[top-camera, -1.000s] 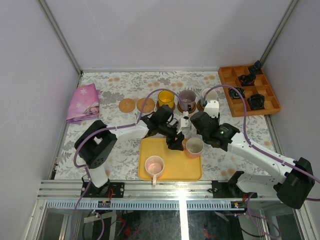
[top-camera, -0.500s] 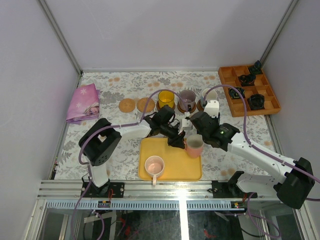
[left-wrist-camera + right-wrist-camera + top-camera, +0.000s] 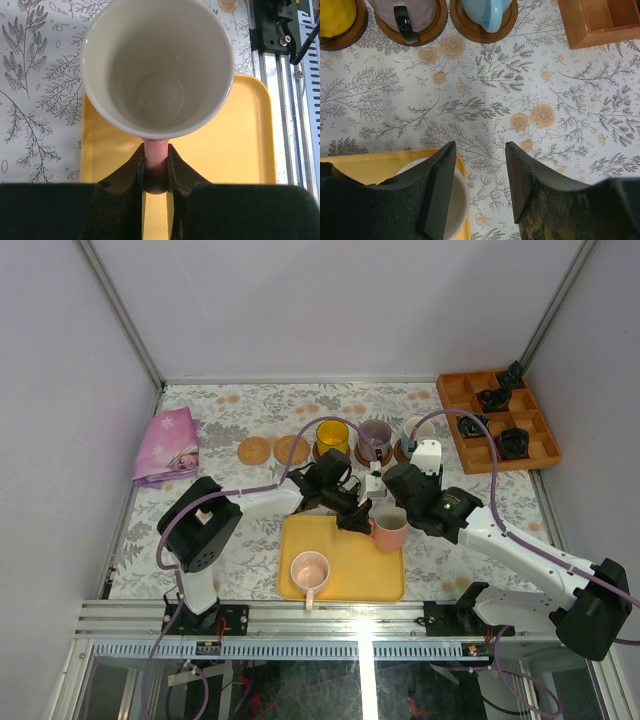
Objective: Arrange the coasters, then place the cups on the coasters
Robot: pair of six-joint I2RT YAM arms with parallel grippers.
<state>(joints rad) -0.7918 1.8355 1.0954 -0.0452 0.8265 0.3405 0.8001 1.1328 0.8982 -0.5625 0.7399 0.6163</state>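
Coasters: five, in one row across the upper middle of the top view. Two tan coasters (image 3: 255, 450) sit at the left end of the row, bare and just beside each other. Three dark coasters (image 3: 506, 22) follow to the right, each with a cup on it.

Cups: five.
- Yellow cup (image 3: 332, 435), purple-grey cup (image 3: 375, 435) and blue cup (image 3: 417, 428) stand one per dark coaster, left to right.
- A pink cup (image 3: 389, 528) stands upright at the upper right corner of the yellow tray (image 3: 345, 580), partly over its edge. I cannot tell if it is lifted.
- The other pink cup (image 3: 309, 569) stands on the lower left part of that tray, with nothing touching it.

Left gripper (image 3: 156, 157): fingers pinched tight on the pink cup's handle, cup mouth up, white inside.

Right gripper (image 3: 480, 170): fingers roughly half apart with nothing between them, over the floral table (image 3: 545, 75) just right of the yellow tray. The pink cup's rim shows under the finger at lower left of its wrist view.

Others, one of each: an orange tray (image 3: 455, 390) at upper right holding small black items whose count is unclear, and a pink cloth (image 3: 167, 445) at the left edge of the table.
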